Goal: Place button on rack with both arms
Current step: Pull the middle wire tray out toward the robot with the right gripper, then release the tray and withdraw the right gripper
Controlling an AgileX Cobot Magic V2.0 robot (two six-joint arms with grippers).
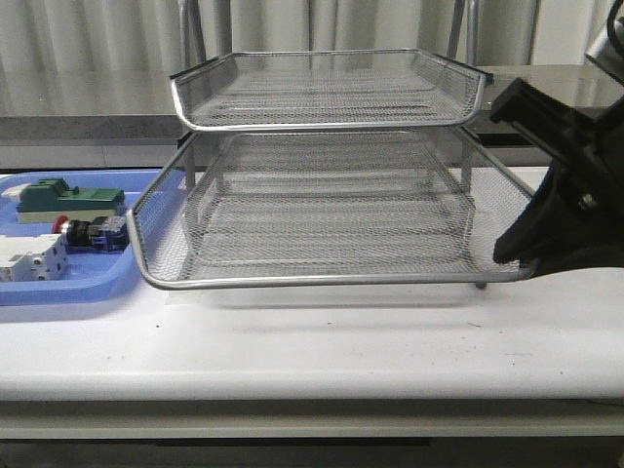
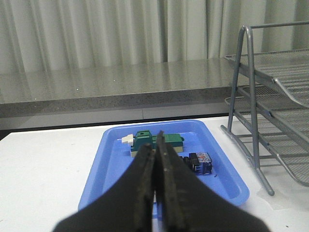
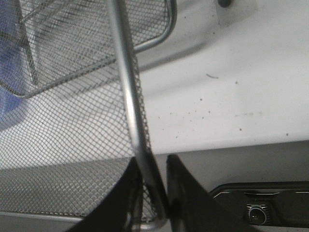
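Note:
The button (image 1: 90, 232), with red cap and black and blue body, lies on its side in the blue tray (image 1: 97, 283); it also shows in the left wrist view (image 2: 199, 162). The wire-mesh rack (image 1: 312, 280) stands mid-table. My right gripper (image 1: 517, 258) is at the rack's lower front right corner; in the right wrist view the gripper (image 3: 154, 160) is closed on the chrome rim (image 3: 126, 92). My left gripper (image 2: 154, 142) is shut and empty, above the table short of the tray, and is out of the front view.
The blue tray (image 2: 227, 183) also holds a green-topped block (image 1: 58, 198) and a white breaker (image 1: 29, 261). The rack's legs (image 2: 241, 96) stand just right of the tray. A grey ledge and curtains run behind the table.

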